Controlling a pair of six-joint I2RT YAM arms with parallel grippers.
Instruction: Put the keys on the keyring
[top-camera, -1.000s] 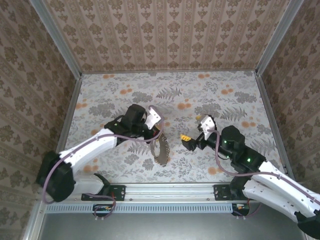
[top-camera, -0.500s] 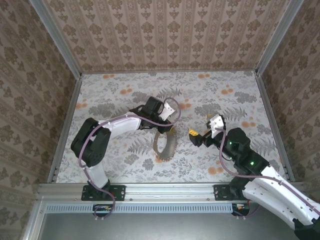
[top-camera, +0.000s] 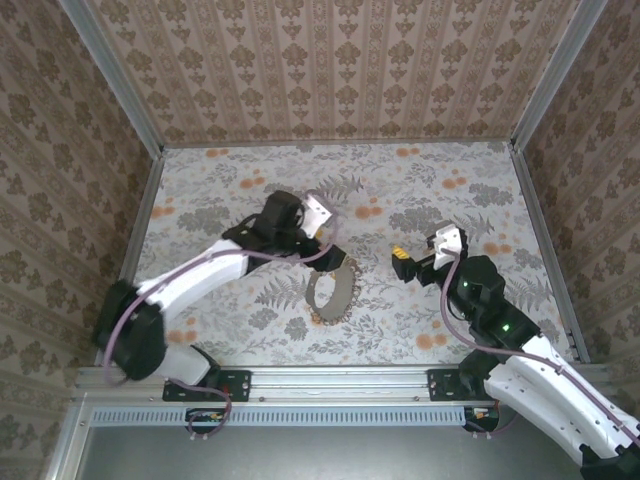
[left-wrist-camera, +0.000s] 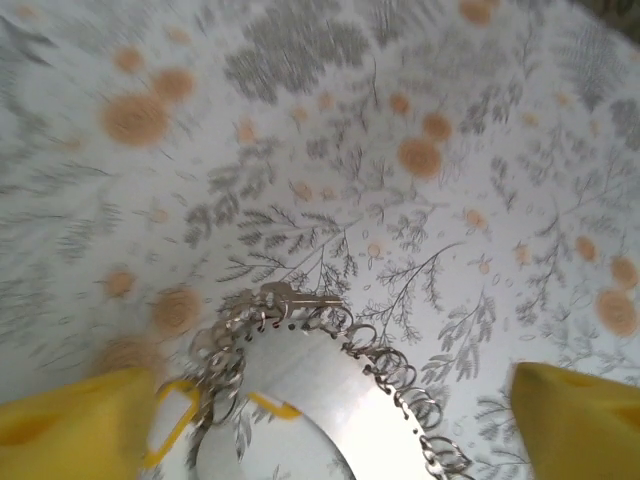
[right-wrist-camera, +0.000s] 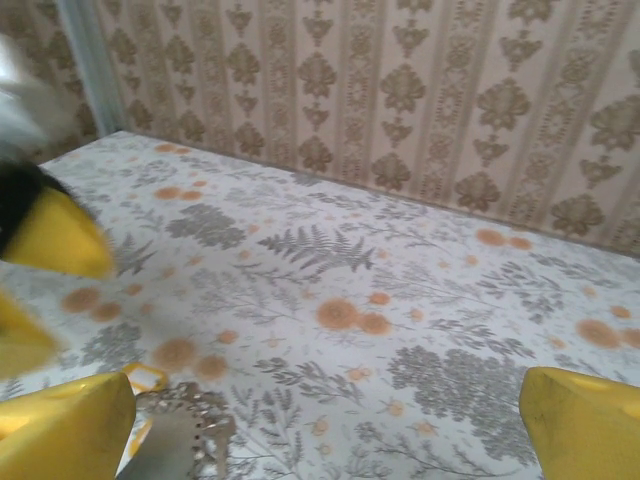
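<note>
No legible text, labels or numbers.

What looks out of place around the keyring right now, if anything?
Nothing looks spilled or broken. One silver key rests at the edge of the keyring, among its small loops; whether it is threaded on, I cannot tell. The left gripper and the right gripper stand open, holding nothing.
</note>
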